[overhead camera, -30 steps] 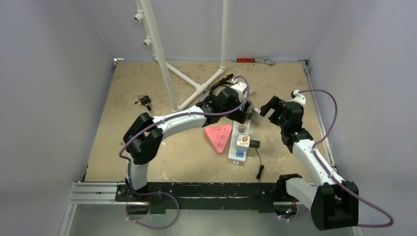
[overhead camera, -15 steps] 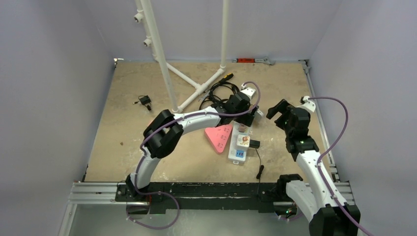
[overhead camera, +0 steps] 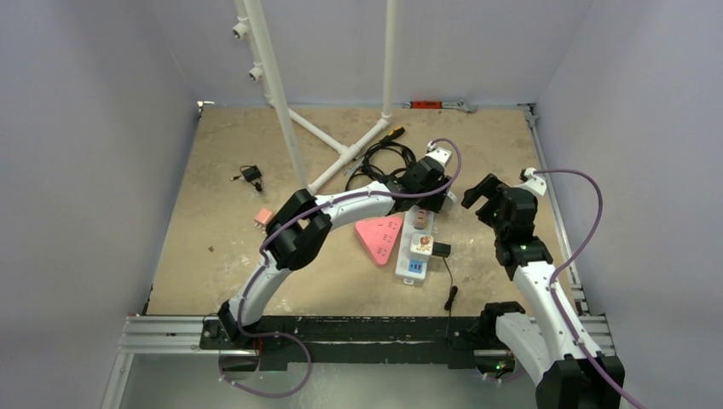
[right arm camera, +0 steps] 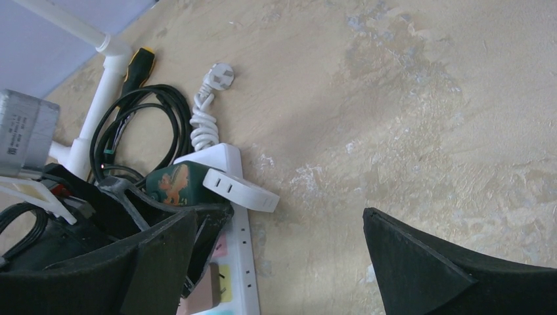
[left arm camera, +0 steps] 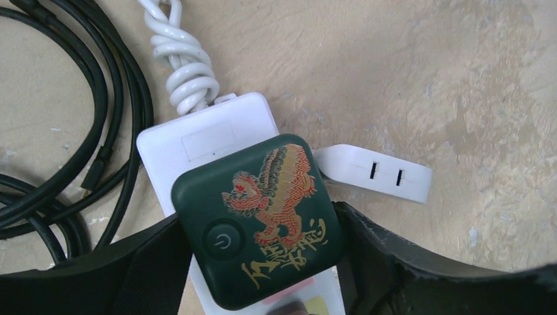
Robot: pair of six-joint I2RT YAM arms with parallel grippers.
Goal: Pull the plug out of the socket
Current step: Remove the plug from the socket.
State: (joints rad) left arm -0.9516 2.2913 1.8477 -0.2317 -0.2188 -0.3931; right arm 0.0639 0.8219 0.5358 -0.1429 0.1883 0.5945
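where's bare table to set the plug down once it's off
Bare table in the far right corner beyond the right gripper, and near left of the left arm. Crowded around the power strip: green plug, pink triangle, black cables.

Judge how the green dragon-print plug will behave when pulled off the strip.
Probably rigid: a blocky moulded green plug. Its smooth rounded sides may slip when pinched. The white power strip looks light and may lift with it.
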